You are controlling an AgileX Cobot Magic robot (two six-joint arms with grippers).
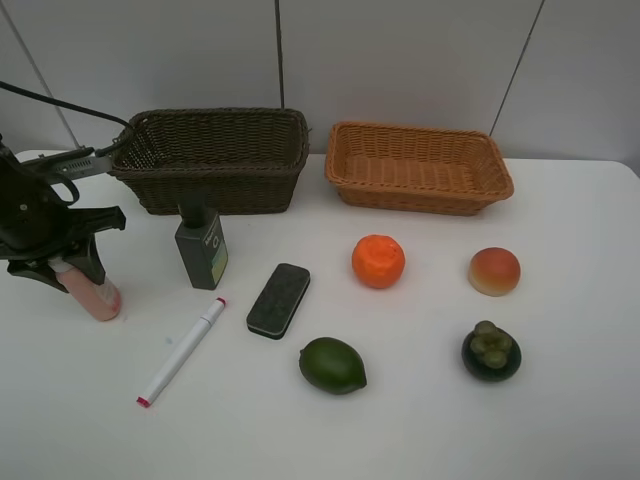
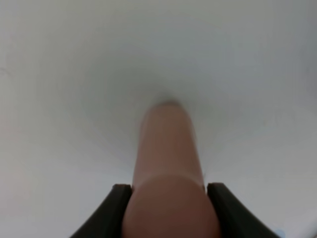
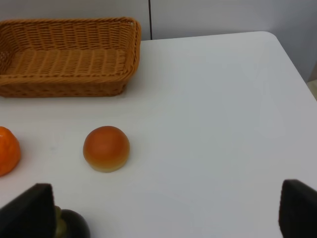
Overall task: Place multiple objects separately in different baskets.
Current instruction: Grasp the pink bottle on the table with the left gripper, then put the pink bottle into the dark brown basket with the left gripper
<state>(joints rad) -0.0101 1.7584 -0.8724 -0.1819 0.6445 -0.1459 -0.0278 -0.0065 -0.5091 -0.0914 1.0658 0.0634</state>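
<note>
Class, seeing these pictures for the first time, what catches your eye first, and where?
The left gripper, at far left, clasps the pink bottle between its jaws. At the back two wicker baskets stand side by side: the dark brown basket left, the orange-tan basket right. The orange sits in the middle.

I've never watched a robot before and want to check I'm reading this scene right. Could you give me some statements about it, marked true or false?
1. The left tool has its fingers on both sides of the pink bottle. True.
2. The marker stands upright. False: it lies flat on the table.
3. The orange sits in the light basket. False: it is on the table before it.
4. The right tool is open, gripping nothing. True.
5. The dark green bottle stands upright. True.
</note>
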